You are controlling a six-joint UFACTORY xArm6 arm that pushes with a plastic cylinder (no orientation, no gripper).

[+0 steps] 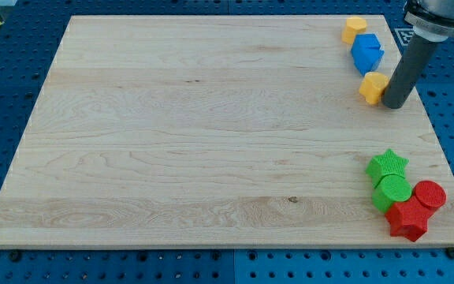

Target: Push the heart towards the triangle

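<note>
No claw is fitted, so no open or closed state applies: only a rod is carried, and my tip (393, 105) is seen at the view's upper right, touching or just beside the right side of a yellow block (373, 87). That block is taken to be the heart, though its shape cannot be made out for certain; a second yellow block (355, 28) sits near the top edge, with two blue blocks (366, 52) between the two. No triangle can be identified with confidence; the blue blocks' shapes are unclear and one may be it. At the lower right a green star (388, 165), a green round block (392, 192), a red round block (429, 194) and a red block (407, 219) are clustered, well apart. The step is judged as contact just made, the push barely begun. If blue is the target, the tip should be repositioned below the yellow block and driven toward the view's top, slowly, so glancing off is avoided
</note>
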